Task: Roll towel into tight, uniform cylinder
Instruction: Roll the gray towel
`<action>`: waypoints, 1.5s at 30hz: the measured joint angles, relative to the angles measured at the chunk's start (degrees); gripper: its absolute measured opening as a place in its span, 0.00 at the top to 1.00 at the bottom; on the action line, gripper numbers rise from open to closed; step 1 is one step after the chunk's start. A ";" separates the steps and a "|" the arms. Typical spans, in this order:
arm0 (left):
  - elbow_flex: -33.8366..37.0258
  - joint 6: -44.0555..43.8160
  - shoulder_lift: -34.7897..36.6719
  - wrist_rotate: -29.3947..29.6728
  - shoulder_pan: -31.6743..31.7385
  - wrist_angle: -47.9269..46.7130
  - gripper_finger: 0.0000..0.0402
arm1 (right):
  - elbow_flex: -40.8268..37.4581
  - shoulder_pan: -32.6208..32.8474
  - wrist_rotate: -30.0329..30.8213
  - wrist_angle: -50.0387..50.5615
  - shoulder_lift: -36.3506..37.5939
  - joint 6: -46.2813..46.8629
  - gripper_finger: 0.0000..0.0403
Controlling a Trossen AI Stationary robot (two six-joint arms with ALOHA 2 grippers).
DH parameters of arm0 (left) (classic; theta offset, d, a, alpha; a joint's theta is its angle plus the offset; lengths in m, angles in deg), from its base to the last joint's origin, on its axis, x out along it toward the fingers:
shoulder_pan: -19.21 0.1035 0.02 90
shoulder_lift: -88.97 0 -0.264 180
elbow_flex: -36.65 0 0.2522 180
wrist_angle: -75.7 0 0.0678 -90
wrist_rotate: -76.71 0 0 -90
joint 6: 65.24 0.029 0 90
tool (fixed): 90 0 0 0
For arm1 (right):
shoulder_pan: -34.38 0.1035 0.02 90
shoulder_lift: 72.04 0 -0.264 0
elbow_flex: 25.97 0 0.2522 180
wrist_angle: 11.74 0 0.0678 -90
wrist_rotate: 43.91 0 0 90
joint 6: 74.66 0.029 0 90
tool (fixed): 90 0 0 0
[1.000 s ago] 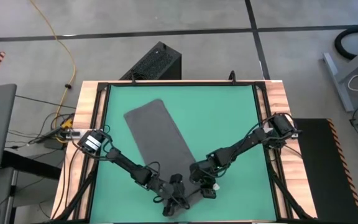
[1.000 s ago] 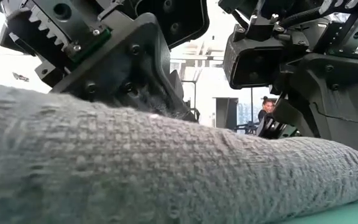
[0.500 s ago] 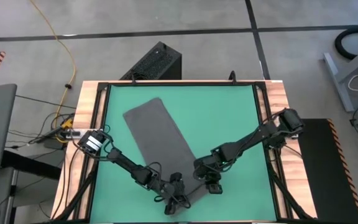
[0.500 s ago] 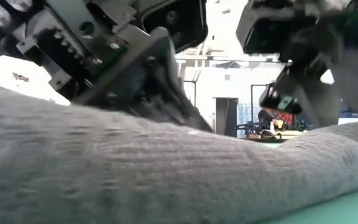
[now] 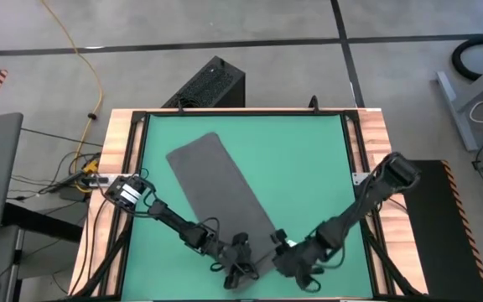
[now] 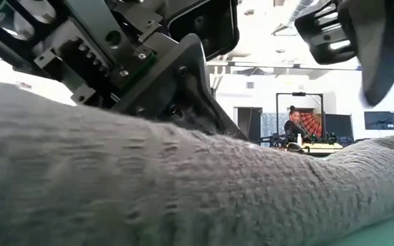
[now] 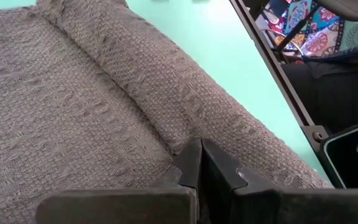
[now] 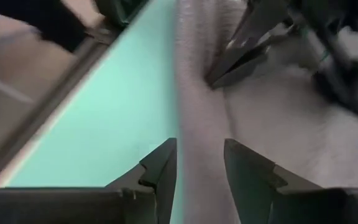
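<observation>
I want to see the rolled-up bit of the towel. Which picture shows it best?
The left wrist view: the towel has a rolled edge there, a thick ridge beside the flat part. The high view shows the whole strip, the roll hidden by arms. The low view is blurry cloth; the right wrist view shows a slice.

We see the towel [image 7: 73,99] as coarse, loosely woven matt grey cloth lying on a smooth matt green surface [image 5: 300,159] edged with pale grained wood.
</observation>
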 joint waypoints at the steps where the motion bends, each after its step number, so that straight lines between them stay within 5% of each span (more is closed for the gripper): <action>1: 0.02 0.18 -0.01 -0.14 0.20 0.18 1.00 | 0.00 0.81 2.76 -1.30 -1.22 -0.99 0.61; 6: 0.10 0.33 -0.06 -0.32 0.70 0.90 1.00 | 0.02 2.88 9.67 -3.54 -5.71 -1.88 0.61; 16: 0.24 0.05 0.93 -2.09 0.92 1.82 1.00 | 0.19 -0.04 8.80 -2.41 -9.06 3.88 0.65; 22: 0.41 1.17 7.46 -0.08 1.08 -9.18 1.00 | 0.22 -3.12 -1.65 0.33 -6.93 8.17 0.93; 26: 0.49 2.05 11.30 4.41 0.63 -12.70 1.00 | 0.17 -6.04 -12.93 0.98 -5.74 12.38 0.93; 31: 0.38 4.65 11.43 5.61 -1.02 -3.26 1.00 | 0.13 -10.69 -26.34 1.34 -5.71 15.08 0.90; 37: -0.99 4.48 7.02 7.58 -3.34 6.18 1.00 | 0.13 -16.65 -34.06 1.32 -5.83 16.31 0.91; 45: -5.08 2.47 1.41 8.09 -3.71 2.45 1.00 | 0.17 -22.05 -40.05 2.83 -5.83 19.50 0.91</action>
